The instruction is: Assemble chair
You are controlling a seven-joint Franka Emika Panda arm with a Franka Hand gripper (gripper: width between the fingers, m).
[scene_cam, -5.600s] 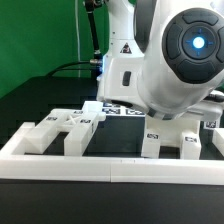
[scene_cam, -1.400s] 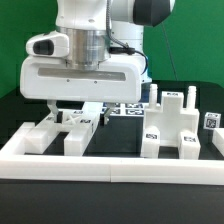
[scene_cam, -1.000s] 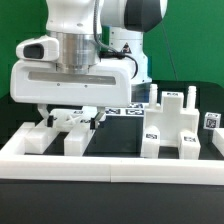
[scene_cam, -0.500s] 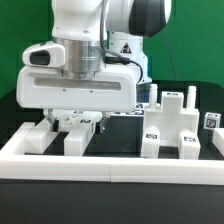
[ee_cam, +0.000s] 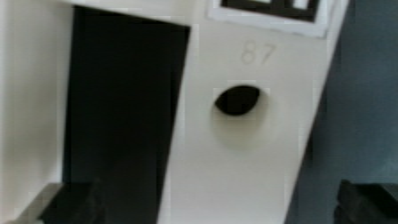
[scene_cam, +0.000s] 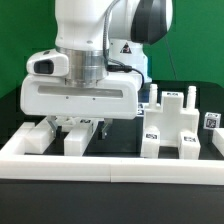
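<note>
Lowering over the last second, the claw (scene_cam: 79,124) is brought down, jaws spread, nothing grasped. A white chair piece (ee_cam: 249,150) on the table (scene_cam: 120,142), at the exterior view's left, is straddled; closing is judged next.

near edge: long white rail (scene_cam: 110,168) closes it | exterior view's left: low chair pieces (scene_cam: 40,137), narrow dark gaps between them, crowd under the end effector (scene_cam: 80,127), its fingers wide apart | middle: bare strip of surface (scene_cam: 122,142) gives free passage | exterior view's right: tall chair block (scene_cam: 170,122) stands in the way
</note>
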